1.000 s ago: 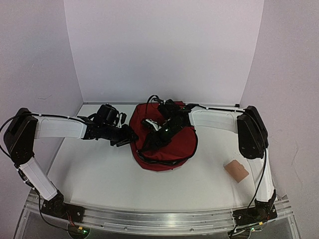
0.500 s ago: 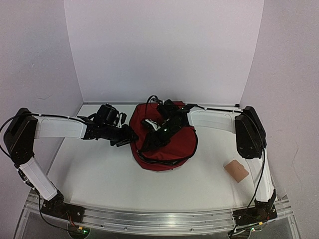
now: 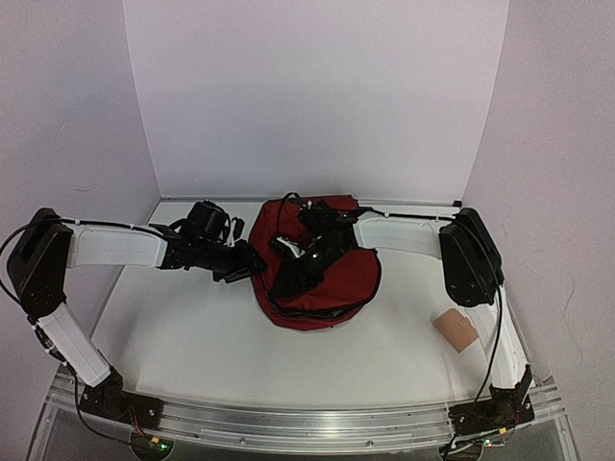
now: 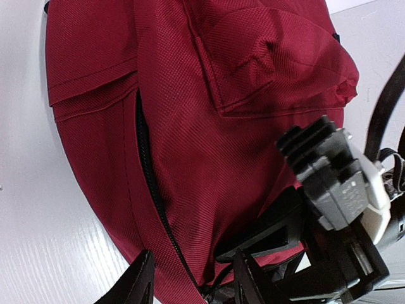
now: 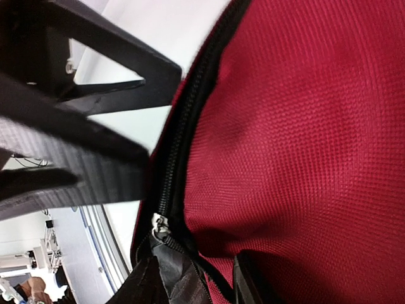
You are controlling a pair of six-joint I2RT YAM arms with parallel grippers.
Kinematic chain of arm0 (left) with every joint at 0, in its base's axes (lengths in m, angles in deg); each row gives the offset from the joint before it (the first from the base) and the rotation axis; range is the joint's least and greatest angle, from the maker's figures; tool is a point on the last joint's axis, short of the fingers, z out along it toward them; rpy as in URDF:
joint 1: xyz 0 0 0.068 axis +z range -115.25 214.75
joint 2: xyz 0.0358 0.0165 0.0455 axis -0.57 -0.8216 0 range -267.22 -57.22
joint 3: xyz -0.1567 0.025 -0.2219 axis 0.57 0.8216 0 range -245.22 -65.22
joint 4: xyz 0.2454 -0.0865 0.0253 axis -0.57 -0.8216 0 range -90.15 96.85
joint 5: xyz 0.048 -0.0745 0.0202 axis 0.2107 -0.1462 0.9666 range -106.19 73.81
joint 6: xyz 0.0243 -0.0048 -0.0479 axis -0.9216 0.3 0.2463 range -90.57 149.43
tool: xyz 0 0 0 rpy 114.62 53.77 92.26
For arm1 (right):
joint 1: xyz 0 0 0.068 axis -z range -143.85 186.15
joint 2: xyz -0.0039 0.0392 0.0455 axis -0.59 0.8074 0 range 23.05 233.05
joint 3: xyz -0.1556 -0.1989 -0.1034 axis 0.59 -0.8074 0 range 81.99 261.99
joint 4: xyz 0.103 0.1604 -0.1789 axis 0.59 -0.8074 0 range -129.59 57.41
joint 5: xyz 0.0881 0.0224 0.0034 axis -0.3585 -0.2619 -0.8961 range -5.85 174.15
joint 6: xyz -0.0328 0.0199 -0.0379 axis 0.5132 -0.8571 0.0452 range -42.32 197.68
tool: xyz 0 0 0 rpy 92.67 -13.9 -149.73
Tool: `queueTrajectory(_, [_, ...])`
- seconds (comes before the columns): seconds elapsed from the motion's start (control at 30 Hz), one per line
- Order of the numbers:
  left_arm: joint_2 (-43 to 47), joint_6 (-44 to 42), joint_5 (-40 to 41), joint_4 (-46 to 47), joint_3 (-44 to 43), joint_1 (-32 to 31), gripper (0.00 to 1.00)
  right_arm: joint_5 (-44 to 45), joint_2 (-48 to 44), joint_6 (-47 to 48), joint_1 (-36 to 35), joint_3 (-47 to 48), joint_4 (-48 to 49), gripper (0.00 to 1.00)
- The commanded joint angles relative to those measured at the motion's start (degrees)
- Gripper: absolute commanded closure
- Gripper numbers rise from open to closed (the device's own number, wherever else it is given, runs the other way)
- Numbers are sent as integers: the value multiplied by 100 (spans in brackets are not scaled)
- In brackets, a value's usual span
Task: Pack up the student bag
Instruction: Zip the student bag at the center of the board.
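Tabletop scene from above: a white table (image 3: 192,336) with the student bag (image 3: 346,288), a dark red soft backpack, slumped at the centre of the frame. Two arms meet over it. The left gripper (image 3: 248,269) comes in from the left of the frame and sits at the bag's left edge. The right gripper (image 3: 286,280) reaches from the right, across the top of the bag, and ends over its left half, just beside the other gripper. In the right wrist view, red fabric fills the right of the frame. The black zip (image 5: 183,139) runs as a long line from the top centre down to the lower left, where the zip slider (image 5: 159,227) sits just above the gap between that gripper's fingers (image 5: 245,285). The slider therefore lies straight ahead of the right gripper, the nearer of the two to it, and the zip's line leads away from the fingers toward the top of the frame. Those fingers stand partway apart on either side of a dark tab under the slider; whether they pinch it cannot be told. In the left wrist view, the left gripper's fingers (image 4: 144,282) also stand partway apart at the bottom of the frame. They straddle the bag's zipped edge, with fabric between them; whether they press on it cannot be told.
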Motion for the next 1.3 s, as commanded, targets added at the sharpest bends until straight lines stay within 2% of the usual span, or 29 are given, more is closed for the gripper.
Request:
queueTrajectory(0.0, [-59, -55, -73, 234, -125, 13, 58, -220, 65, -3, -42, 165, 26, 61])
queueTrajectory(0.33, [-128, -46, -74, 261, -147, 14, 58, -569, -45, 117, -36, 2, 21, 70])
queueTrajectory(0.43, [-162, -41, -80, 247, -171, 19, 58, -655, -75, 143, -42, -32, 17, 66])
queueTrajectory(0.63, [-182, -21, -100, 256, -186, 11, 57, -547, -89, 254, -47, -155, 10, 65])
queueTrajectory(0.97, [-213, 2, -118, 276, -197, 11, 58, -17, -153, 640, -112, -392, 10, 71])
queueTrajectory(1.07, [-240, 13, -134, 287, -201, 14, 58, 140, -217, 771, -165, -454, 9, 78])
queueTrajectory(1.17, [-286, 19, -237, 337, -213, 15, 56, 141, -290, 764, -171, -458, 4, 98])
queueTrajectory(1.27, [-354, 17, -301, 324, -241, 15, 55, 54, -508, 715, -167, -498, 9, 100])
